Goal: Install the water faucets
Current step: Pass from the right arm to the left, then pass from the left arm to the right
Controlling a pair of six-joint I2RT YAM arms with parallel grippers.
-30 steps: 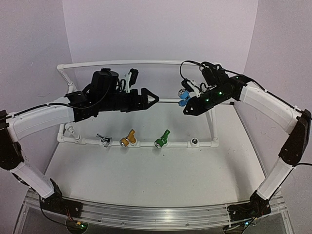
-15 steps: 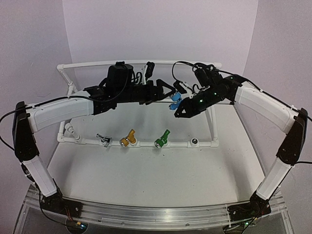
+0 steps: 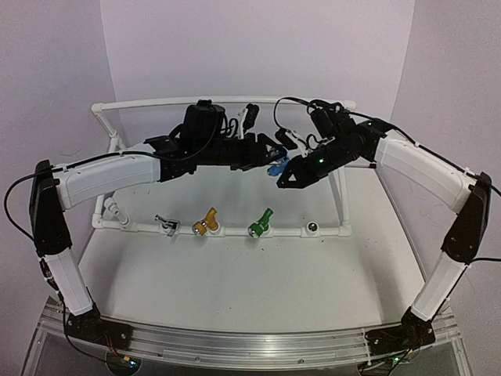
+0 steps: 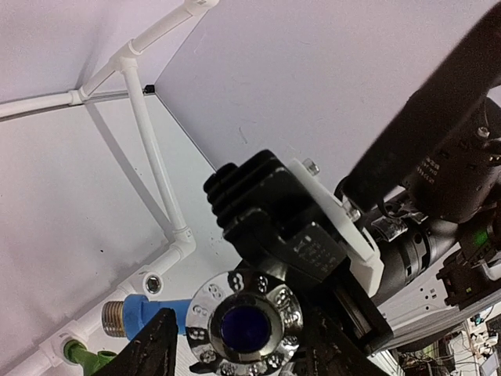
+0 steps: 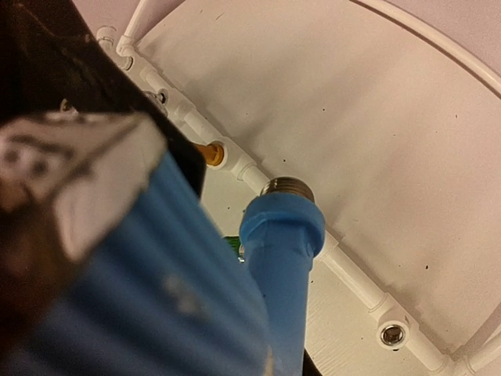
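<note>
The right gripper (image 3: 286,174) is closed tight on the blue faucet (image 3: 275,167), up in the air over the far middle of the table. The faucet has a bumpy blue handle and a shiny screw end. The left gripper (image 3: 273,157) is wide open, with a finger (image 4: 149,352) on each side of the faucet's round silver end.

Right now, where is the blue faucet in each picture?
Top external: the blue faucet is near the centre, held up in the air.
Left wrist: it is at the bottom left, with its metal thread pointing left.
Right wrist: it looks big, in the middle, with the thread on top.
Shared landmark: the empty pipe socket shows in all three.
</note>
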